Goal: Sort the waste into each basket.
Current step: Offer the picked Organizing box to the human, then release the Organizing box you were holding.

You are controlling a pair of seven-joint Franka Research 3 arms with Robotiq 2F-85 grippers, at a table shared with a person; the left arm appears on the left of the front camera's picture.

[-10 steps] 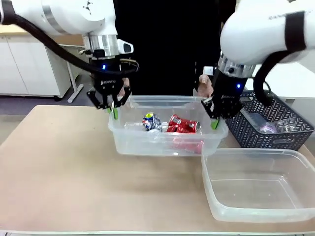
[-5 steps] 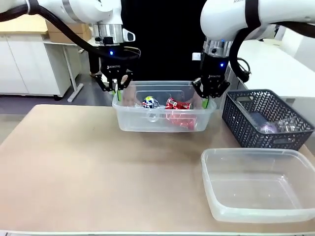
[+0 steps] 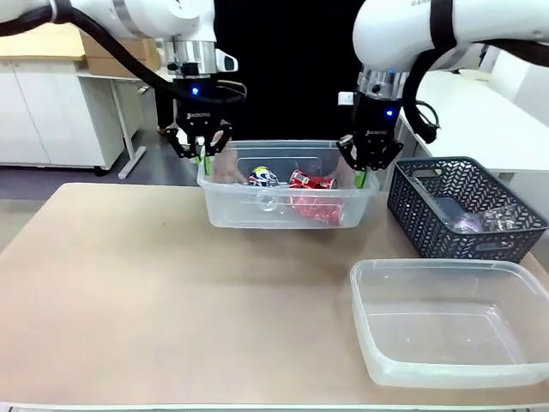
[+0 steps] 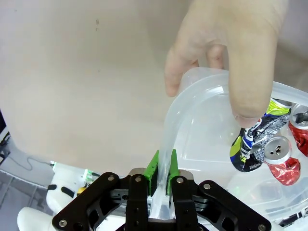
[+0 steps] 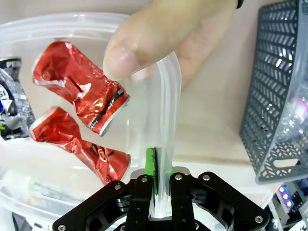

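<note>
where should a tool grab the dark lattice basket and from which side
Take the dark lattice basket by the rim bar above the handle slot in its short end wall, coming down from above: the slot leaves a thin bar, and the basket stands upright, open-topped.

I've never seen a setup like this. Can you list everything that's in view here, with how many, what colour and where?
small tub: one, clear, far side of the table, held at both ends
red cans: two, crushed, inside the small tub
blue-and-white can: one, crushed, inside the small tub
basket: one, dark lattice, right of the small tub
plastic bottles: clear, count unclear, in the basket
large tub: one, clear, empty, near right of the table
table: one, beige
cabinet: one, white, background left
person's hands: two, gripping the small tub's rim
left gripper: shut on the small tub's rim
right gripper: shut on its other end
</note>
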